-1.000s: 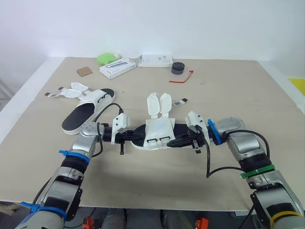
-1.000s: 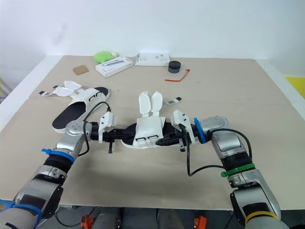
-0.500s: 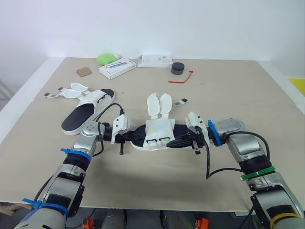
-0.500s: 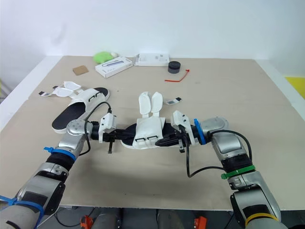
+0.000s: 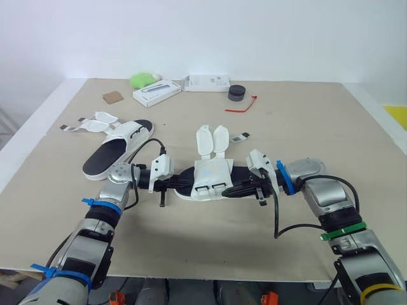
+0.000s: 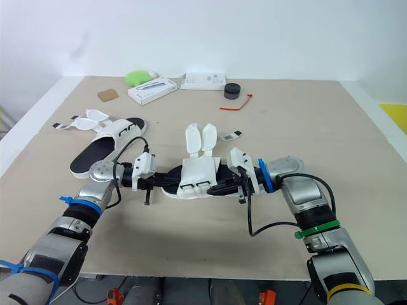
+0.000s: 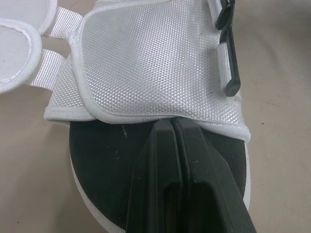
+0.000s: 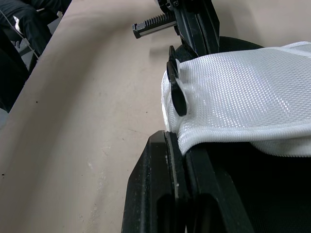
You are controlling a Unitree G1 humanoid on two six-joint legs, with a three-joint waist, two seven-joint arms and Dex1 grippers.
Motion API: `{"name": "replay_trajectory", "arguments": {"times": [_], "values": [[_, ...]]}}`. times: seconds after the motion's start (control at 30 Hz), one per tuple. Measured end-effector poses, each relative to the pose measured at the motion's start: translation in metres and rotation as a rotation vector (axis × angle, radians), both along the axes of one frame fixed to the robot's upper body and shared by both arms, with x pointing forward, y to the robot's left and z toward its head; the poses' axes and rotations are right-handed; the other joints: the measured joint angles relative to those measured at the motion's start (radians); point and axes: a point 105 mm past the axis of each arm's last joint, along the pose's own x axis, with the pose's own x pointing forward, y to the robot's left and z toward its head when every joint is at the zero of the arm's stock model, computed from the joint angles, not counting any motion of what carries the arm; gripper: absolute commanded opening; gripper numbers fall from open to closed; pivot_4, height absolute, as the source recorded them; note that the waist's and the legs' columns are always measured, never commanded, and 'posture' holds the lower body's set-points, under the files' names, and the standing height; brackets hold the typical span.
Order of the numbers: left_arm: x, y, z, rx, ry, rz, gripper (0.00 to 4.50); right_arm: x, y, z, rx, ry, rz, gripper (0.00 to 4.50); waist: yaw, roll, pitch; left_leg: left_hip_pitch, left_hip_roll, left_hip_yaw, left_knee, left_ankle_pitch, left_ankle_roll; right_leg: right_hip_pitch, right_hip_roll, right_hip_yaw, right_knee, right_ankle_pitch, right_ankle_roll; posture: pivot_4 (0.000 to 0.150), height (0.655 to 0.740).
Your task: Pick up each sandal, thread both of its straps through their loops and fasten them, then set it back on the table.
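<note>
The middle sandal (image 5: 210, 178) lies on the table (image 5: 299, 121) with both straps (image 5: 213, 138) open, pointing away from the robot. At its left end the left gripper (image 7: 173, 127) rests on the black insole, its fingers pressed together without a gap. At its right end the right gripper (image 8: 176, 145) is narrow and nips the edge of the white upper. A second sandal (image 5: 117, 147) lies to its left, further back.

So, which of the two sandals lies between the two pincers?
The middle sandal, directly in front of the robot; the other sandal lies apart, farther to the robot's left.
</note>
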Motion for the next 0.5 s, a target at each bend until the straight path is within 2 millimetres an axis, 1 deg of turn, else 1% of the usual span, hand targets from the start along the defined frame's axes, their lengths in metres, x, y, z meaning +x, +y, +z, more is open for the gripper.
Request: {"name": "replay_trajectory", "arguments": {"times": [0.4, 0.43, 0.5], "values": [[0.0001, -0.0002, 0.0, -0.001, -0.003, 0.0, 0.08, -0.0003, -0.0001, -0.0002, -0.001, 0.002, -0.001, 0.0, 0.0, 0.0, 0.0, 0.0, 0.0, 0.0, 0.0, 0.0, 0.0, 0.0, 0.0, 0.0, 0.0, 0.0, 0.0, 0.15, 0.74], [0.0, -0.0003, 0.0, -0.001, -0.004, 0.0, 0.02, -0.0013, 0.0, -0.0001, -0.003, 0.007, 0.001, 0.36, 0.0, 0.0, 0.0, 0.0, 0.0, 0.0, 0.0, 0.0, 0.0, 0.0, 0.0, 0.0, 0.0, 0.0, 0.0, 0.15, 0.74], [-0.0001, -0.0005, -0.0001, -0.001, -0.004, -0.001, 0.0, -0.002, -0.0001, 0.0, -0.003, 0.026, -0.006, 0.88, 0.0, 0.0, 0.0, 0.0, 0.0, 0.0, 0.0, 0.0, 0.0, 0.0, 0.0, 0.0, 0.0, -0.001, 0.0, 0.15, 0.74]]}}
